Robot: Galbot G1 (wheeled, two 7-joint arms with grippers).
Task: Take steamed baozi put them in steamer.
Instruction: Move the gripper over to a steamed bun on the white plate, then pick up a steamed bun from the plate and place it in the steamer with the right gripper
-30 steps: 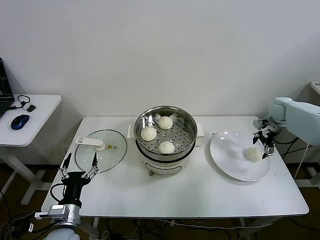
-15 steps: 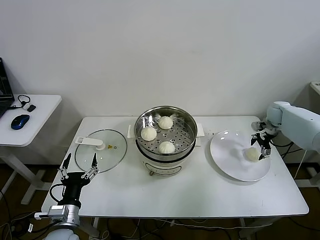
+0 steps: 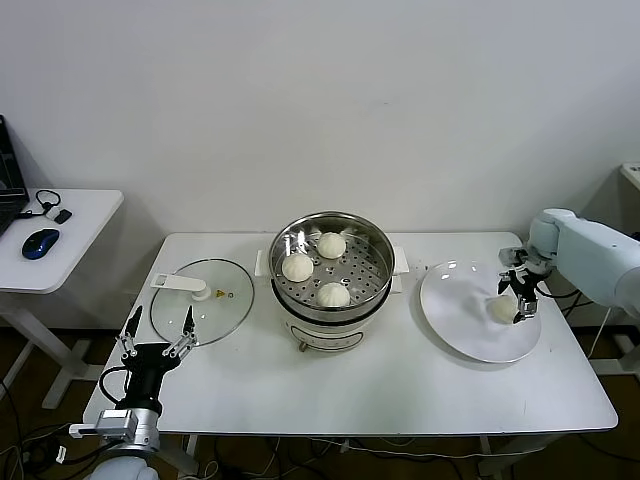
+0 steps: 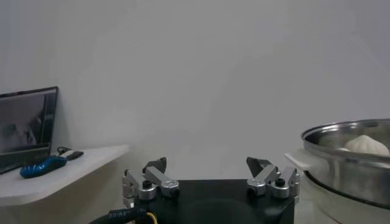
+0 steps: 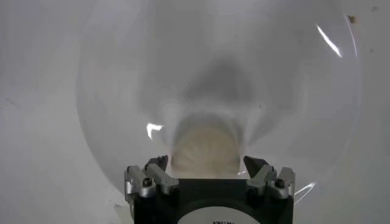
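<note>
Three small cream-white dough buns (image 3: pixel 318 270) already sat on the perforated tray of the round shiny stainless-steel steamer pot (image 3: pixel 331 278), which stood at the middle of the white table (image 3: pixel 380 385) toward its back edge. The fourth bun (image 3: pixel 501 309) lay on the white round plate (image 3: pixel 465 320) near the table's right edge.

The right claw (image 3: pixel 523 300) was down over that last bun, its fingers spread to either side of the dough and not clenched; from where I stood I could not tell whether the pads were touching it yet. In the right wrist view the bun (image 5: pixel 206 152) sat squarely between the fingertips.

To my eye the step in hand was the grasp. It would go best with the fingers low around the bun's widest part, closing gently so the soft dough was not dented, then a straight lift clear of the plate before swinging toward the pot's free space.

The left claw (image 3: pixel 157 337) waited released at the table's front left corner, beside the flat round glass lid (image 3: pixel 202 300).
</note>
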